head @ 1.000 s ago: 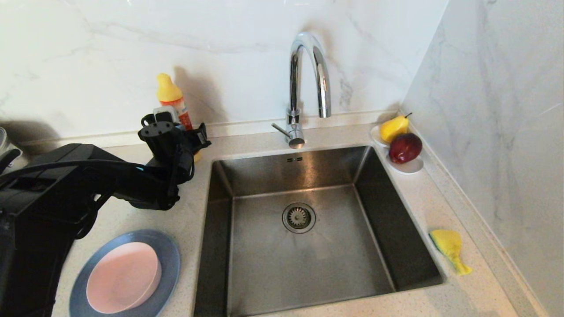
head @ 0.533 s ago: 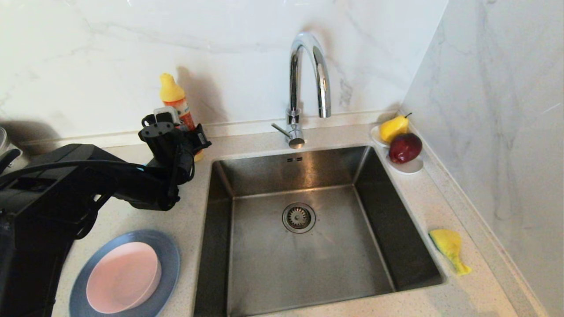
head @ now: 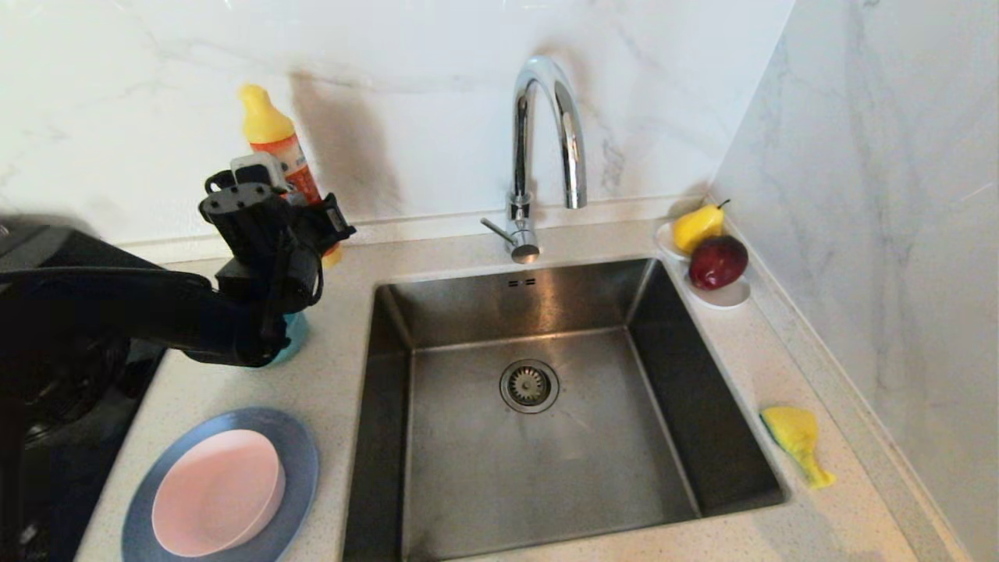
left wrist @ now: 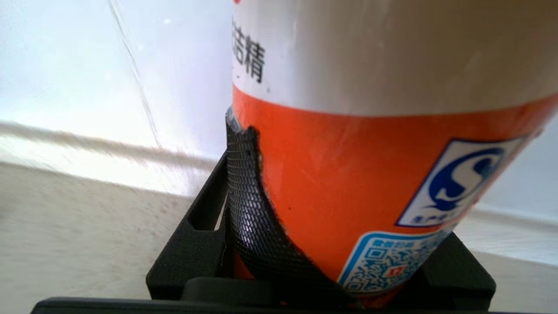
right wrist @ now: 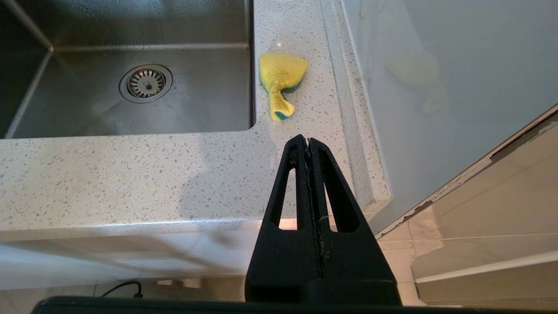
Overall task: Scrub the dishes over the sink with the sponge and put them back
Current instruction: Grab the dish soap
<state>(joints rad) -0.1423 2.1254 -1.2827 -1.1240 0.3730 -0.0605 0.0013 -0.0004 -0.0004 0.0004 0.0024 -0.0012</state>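
Left gripper [head: 293, 204], raised above the counter to the left of the sink [head: 546, 375], is clamped on an orange dish-soap bottle [head: 275, 152] with a yellow cap; the left wrist view shows a textured finger pad [left wrist: 250, 209] pressed against the bottle's orange label. A teal bowl [head: 295, 337] peeks out on the counter beneath the left arm. Nearer the front edge, the pale pink bowl [head: 218, 492] sits inside the grey-blue plate [head: 300, 460]. The yellow sponge [head: 796, 441] lies on the speckled countertop [head: 343, 390] just right of the sink. Right gripper [right wrist: 308, 141] hangs off the counter's front edge, fingers pressed together and holding nothing. A pear [head: 697, 226] and an apple [head: 718, 261] rest on a white saucer [head: 730, 295] in the back corner, right of the chrome tap [head: 546, 140].
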